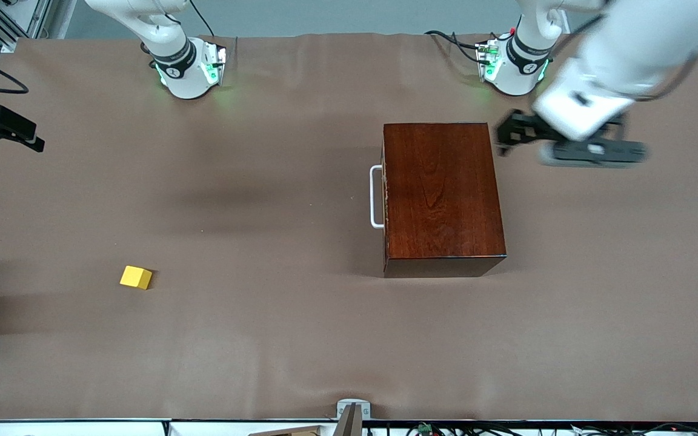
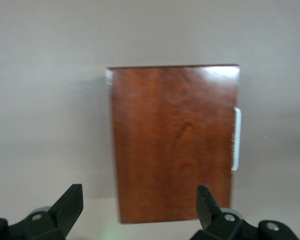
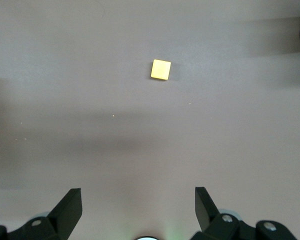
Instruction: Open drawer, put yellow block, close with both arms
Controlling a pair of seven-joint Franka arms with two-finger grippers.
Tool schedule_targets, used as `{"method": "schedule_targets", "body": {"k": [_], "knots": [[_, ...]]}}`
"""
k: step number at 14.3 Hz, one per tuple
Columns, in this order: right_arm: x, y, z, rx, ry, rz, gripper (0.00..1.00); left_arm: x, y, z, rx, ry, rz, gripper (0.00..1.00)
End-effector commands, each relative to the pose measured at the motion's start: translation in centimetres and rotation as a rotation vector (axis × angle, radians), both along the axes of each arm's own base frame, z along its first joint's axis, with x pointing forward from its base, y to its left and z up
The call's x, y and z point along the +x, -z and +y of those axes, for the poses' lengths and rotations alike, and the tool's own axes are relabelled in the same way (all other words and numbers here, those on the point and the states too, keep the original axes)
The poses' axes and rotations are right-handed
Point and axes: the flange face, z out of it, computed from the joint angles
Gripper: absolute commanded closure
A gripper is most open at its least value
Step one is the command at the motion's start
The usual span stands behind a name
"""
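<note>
Evidently nothing done yet — drawer point(image 1: 385, 194) sat fully shut in wooden box point(image 1: 443, 197), white handle point(image 1: 375, 197) facing right arm's end. Yellow block point(image 1: 136, 277) lay on table point(image 1: 264, 363), well apart from box, nearer front camera. Left gripper point(image 1: 509, 134) hovered beside box, fingers spread, empty. Right gripper point(image 3: 138, 200) hung above block's area — wide open, empty. Opening, loading, closing all remained.
</note>
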Motion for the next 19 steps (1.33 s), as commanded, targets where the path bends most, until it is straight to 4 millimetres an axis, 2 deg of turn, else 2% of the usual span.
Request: {"method": "schedule_targets", "body": {"k": [1,2,4,6,8,10,12,13,16,18,19], "knots": [[0.3,-0.3,-0.4,-0.009,0.012,0.006,0.00,-1.9,0.3,-7.2,-0.004,-0.079,0.013,0.00],[0.4,-0.2,-0.5,-0.008,0.012,0.008,0.00,-3.0,0.8,-10.1,-0.002,-0.106,0.022,0.00],[0.4,0.2,-1.9,-0.008,0.038,0.014,0.00,-5.4,3.0,-16.4,0.008,-0.098,0.047,0.00],[0.8,1.0,-3.7,-0.006,0.070,0.023,0.00,-7.8,4.8,-20.9,0.005,-0.048,0.044,0.00],[1.7,2.4,-4.8,-0.006,0.087,0.036,0.00,-8.1,6.7,-22.6,0.008,-0.041,0.052,0.00],[3.3,3.7,-5.0,-0.013,0.090,0.003,0.00,-8.3,10.0,-24.4,0.048,-0.016,0.058,0.00],[4.3,4.5,-5.2,-0.018,0.089,-0.017,0.00,-9.4,13.3,-26.6,0.124,0.036,0.020,0.00],[4.7,4.9,-5.2,-0.019,0.090,-0.025,0.00,-9.4,14.6,-27.1,0.149,0.044,0.015,0.00],[5.1,6.2,-5.2,-0.016,0.088,-0.001,0.00,-9.4,17.0,-28.4,0.146,0.058,0.015,0.00],[5.7,7.6,-4.4,-0.014,0.077,0.025,0.00,-8.6,19.0,-28.3,0.171,0.056,0.017,0.00],[6.5,9.0,-4.0,-0.013,0.068,0.045,0.00,-8.2,19.6,-28.2,0.197,0.062,-0.005,0.00]]}}
